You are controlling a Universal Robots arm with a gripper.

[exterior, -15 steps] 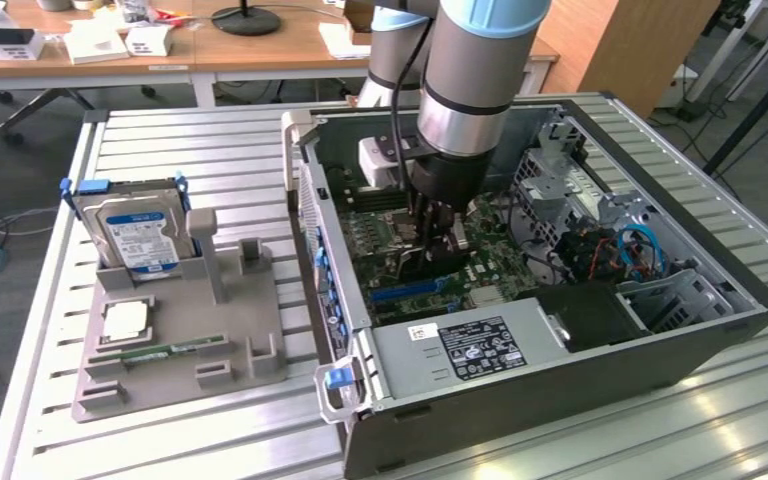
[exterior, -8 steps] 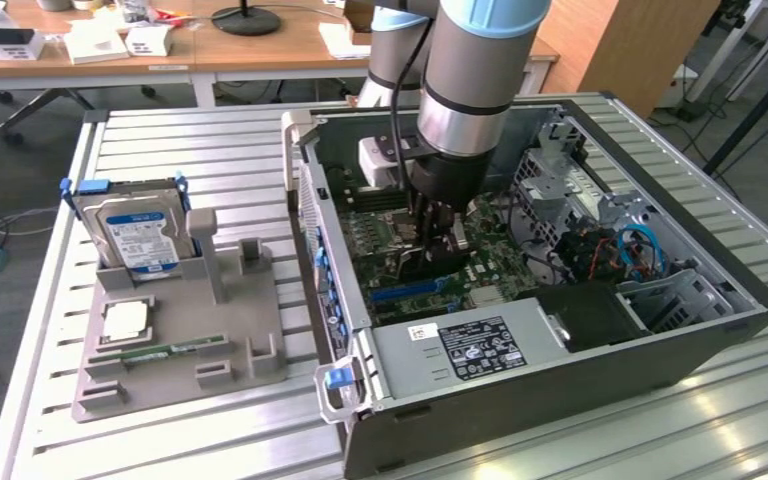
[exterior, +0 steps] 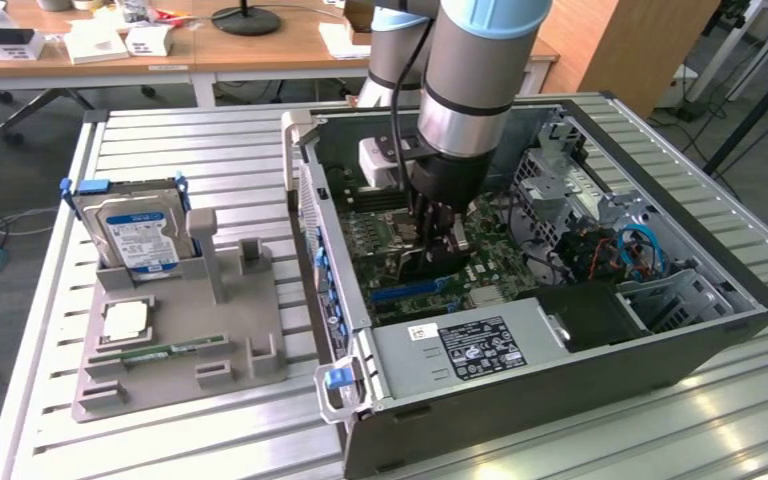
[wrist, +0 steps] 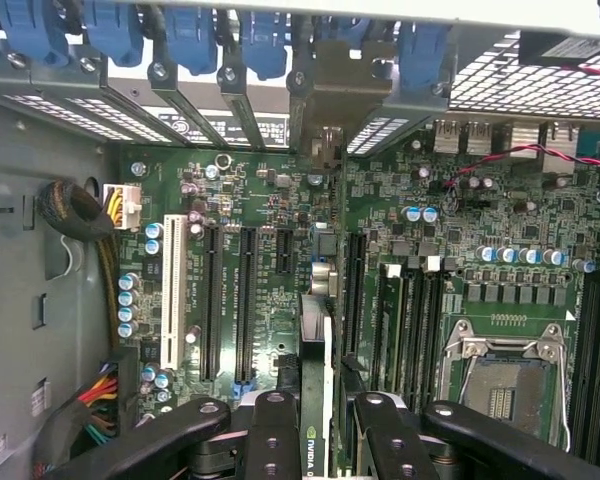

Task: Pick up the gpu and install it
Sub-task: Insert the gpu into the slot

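1. Aluminium slats are making up the table (exterior: 144,135), which is carrying the open case on the exterior view's right and a grey tray on its left.
2. Lying on its side, the case (exterior: 704,335) is showing its board (wrist: 250,190) face up, so a card can be brought in from straight above.
3. Reaching down through that opening, the arm (exterior: 471,80) is standing nearly upright over the middle of the board.
4. Sitting just beside the case, the tray (exterior: 244,330) is propping the drive (exterior: 141,235) upright, within easy reach.
5. Hanging edge-down inside the case, the gpu (wrist: 322,340) is running parallel to the long black slots (wrist: 245,300), with its metal bracket pointing at the rear openings. I'd judge it is being lined up for seating. Whether it is touching the board yet, I cannot tell.
6. Coming from above, the gripper (wrist: 320,410) is clamping its jaws on the gpu's upper edge, one finger on each face, which is holding the thin card square to the slots.
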